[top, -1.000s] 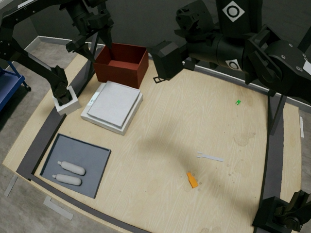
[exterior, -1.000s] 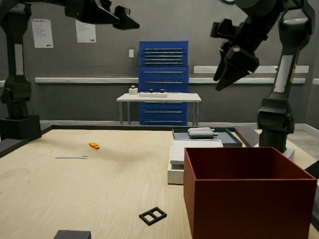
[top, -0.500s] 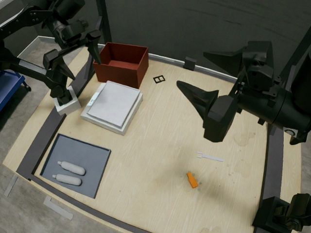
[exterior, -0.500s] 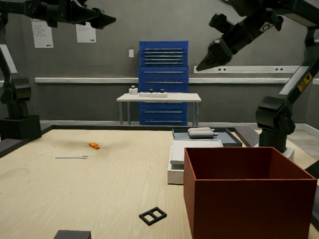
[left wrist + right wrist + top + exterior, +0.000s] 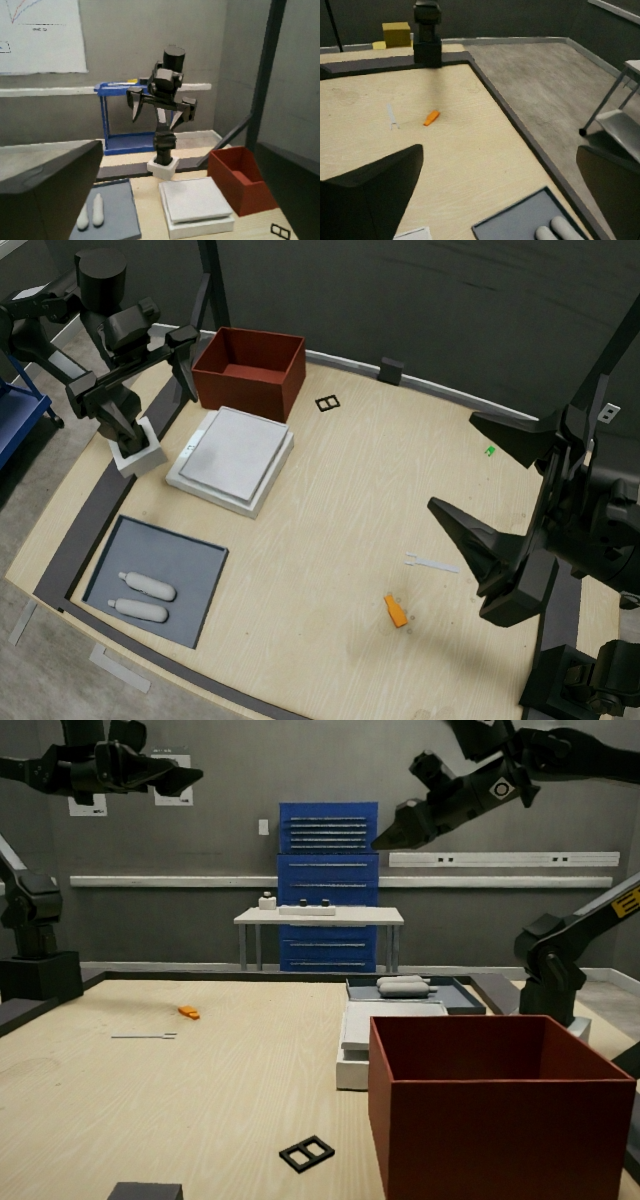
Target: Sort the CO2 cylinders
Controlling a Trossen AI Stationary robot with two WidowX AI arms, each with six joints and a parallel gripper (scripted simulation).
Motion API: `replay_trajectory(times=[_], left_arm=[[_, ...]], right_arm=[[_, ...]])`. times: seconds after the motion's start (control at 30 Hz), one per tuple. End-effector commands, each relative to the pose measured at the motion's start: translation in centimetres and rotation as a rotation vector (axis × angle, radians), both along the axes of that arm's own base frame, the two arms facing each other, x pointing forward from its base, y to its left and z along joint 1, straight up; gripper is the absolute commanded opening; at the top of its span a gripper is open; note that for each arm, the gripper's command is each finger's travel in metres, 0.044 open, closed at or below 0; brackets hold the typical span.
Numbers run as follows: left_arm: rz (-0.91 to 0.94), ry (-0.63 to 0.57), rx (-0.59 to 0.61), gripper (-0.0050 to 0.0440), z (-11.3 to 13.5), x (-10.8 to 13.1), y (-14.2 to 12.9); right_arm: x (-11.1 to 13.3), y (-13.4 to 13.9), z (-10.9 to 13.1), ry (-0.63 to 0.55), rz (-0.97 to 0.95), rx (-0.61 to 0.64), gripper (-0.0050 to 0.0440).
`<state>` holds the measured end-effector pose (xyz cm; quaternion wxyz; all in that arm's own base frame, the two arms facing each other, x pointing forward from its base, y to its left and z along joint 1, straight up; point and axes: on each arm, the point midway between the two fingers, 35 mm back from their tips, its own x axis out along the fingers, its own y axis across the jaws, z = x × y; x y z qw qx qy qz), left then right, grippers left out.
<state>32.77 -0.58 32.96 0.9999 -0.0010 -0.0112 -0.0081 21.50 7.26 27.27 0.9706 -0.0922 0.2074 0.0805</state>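
Two CO2 cylinders (image 5: pixel 149 587) (image 5: pixel 405 989) (image 5: pixel 98 210) (image 5: pixel 565 229) lying side by side in the tray (image 5: pixel 165 555) (image 5: pixel 454 996) (image 5: pixel 121 205) (image 5: pixel 515 220)!
Both tools are spread wide with nothing between the fingers, the left tool (image 5: pixel 452 459) (image 5: pixel 199 774) (image 5: pixel 177 148) up over the tabletop (image 5: pixel 330 529) (image 5: pixel 217 1081) (image 5: pixel 150 200) (image 5: pixel 465 160), the right tool (image 5: pixel 165 424) (image 5: pixel 376 846) (image 5: pixel 151 126) (image 5: pixel 500 152) raised too; and there's the scale (image 5: pixel 235 454) (image 5: pixel 197 200) (image 5: pixel 415 235), its plate bare, between the tray and the red scrap bin (image 5: pixel 237 395) (image 5: pixel 506 1133) (image 5: pixel 255 197).

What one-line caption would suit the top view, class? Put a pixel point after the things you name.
Two grey cylinders (image 5: pixel 149 587) (image 5: pixel 140 610) lie side by side in the shallow tray (image 5: pixel 170 548), near the bare-topped scale (image 5: pixel 238 451) and the red bin (image 5: pixel 240 395).
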Motion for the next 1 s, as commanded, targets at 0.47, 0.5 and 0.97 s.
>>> replay_trajectory(times=[0.47,0.5,0.97], left_arm=[[0.016,-0.047,0.004,0.0440,0.0,-1.4,0.6],[0.017,-0.045,0.004,0.0440,-0.1,-1.4,0.6],[0.016,-0.043,0.002,0.0440,0.0,-1.3,0.6]], right_arm=[[7.9,-5.9,0.8,-0.228,-0.137,0.142,0.0440],[8.4,-6.1,2.0,-0.289,-0.140,0.157,0.0440],[10.1,-7.3,5.1,-0.472,-0.158,0.195,0.0440]])
